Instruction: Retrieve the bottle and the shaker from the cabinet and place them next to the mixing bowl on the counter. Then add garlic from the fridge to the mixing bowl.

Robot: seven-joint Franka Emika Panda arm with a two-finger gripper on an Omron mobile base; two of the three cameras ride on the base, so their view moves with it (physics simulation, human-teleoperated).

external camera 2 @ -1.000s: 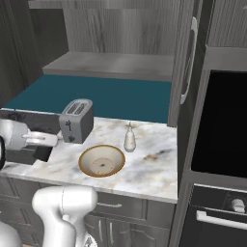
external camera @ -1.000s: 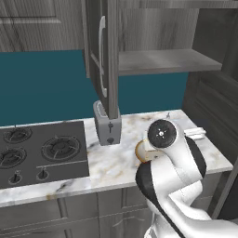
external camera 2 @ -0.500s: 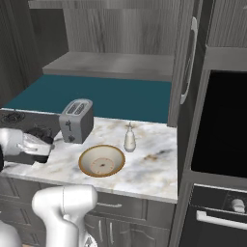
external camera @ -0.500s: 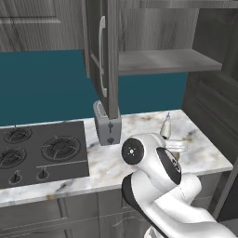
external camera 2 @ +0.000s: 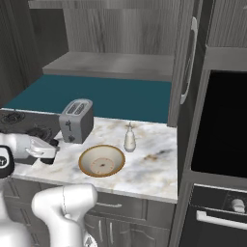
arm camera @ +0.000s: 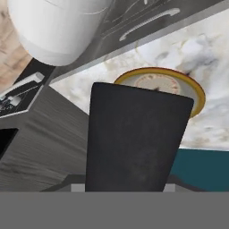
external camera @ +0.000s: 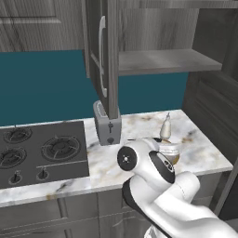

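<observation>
A dark, tapered shaker (arm camera: 134,138) fills the middle of the hand view, with the gripper shut on it. In the right base view the gripper (external camera 2: 50,150) hovers low over the counter's left front, left of the mixing bowl (external camera 2: 101,160). The bowl is tan with a yellow rim (arm camera: 179,85) and is partly hidden behind my arm in the left base view (external camera: 171,149). A small white bottle (external camera 2: 129,138) stands upright just behind the bowl (external camera: 165,126). The garlic and the fridge are out of view.
A silver toaster (external camera 2: 75,120) stands at the back of the marble counter (external camera 2: 149,166), left of the bowl. The open cabinet door (external camera: 104,56) hangs above it. A black stove (external camera: 37,151) lies to the left and a wall oven (external camera 2: 222,125) to the right.
My arm has swung left and lower across the counter front, and the hand has edged toward the bowl. The bottle and the bowl have not moved.
</observation>
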